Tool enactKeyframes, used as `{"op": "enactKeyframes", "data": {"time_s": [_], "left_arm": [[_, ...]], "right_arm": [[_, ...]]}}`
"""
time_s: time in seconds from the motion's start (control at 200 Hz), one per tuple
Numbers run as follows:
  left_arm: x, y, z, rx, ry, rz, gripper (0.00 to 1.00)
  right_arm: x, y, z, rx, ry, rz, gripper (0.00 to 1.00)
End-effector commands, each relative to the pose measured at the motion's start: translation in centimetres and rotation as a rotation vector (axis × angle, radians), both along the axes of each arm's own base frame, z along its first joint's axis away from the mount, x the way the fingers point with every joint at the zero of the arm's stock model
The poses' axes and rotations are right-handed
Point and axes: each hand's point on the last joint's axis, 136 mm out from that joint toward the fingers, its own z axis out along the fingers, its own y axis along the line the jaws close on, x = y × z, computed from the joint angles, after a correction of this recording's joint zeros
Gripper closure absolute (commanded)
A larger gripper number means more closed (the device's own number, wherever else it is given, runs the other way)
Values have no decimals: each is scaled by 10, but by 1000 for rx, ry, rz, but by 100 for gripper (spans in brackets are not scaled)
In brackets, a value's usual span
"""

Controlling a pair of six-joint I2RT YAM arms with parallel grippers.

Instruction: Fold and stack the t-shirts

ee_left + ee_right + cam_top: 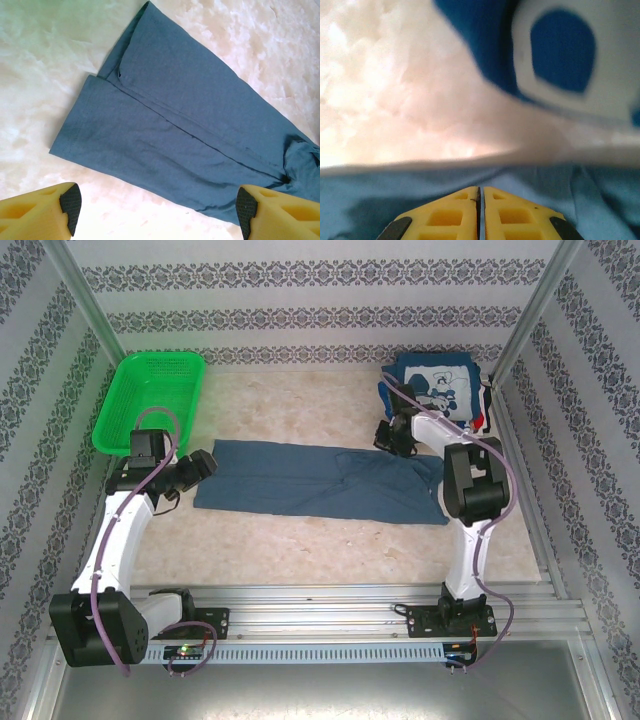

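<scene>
Basket [150, 400] back-left, stacked t-shirts [440, 390] back-right, spread t-shirt [300, 480] in front.

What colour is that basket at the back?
The basket is bright green; the top view shows it best.

The table [300, 405] bears a slate-blue shirt [300, 480], navy printed shirts [440, 390], a green basket [150, 390].

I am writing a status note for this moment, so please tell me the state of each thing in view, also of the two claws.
slate-blue t-shirt: flat on the table, folded lengthwise into a long strip.
printed navy t-shirts: folded, at the far right corner.
green basket: upright, far left, nothing seen inside.
left claw: open, over the strip's left end.
right claw: shut, at the strip's right end.
</scene>
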Motion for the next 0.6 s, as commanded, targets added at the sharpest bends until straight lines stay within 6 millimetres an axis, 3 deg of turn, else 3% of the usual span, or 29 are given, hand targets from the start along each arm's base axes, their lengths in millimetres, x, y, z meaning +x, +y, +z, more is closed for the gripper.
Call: {"op": "enactKeyframes", "data": {"time_s": [0.0, 0.16, 0.4, 0.595], "left_arm": [[-7, 1, 0, 26, 5, -9, 18], [-5, 0, -3, 15, 1, 2, 18], [-6, 2, -3, 25, 6, 1, 18], [-12, 2, -5, 34, 13, -1, 18]], "right_arm": [[-19, 12, 32, 56, -41, 16, 87], [-41, 30, 18, 134, 1, 14, 87], [-41, 50, -10, 155, 49, 16, 88], [-37, 51, -31, 123, 85, 9, 89]]}}
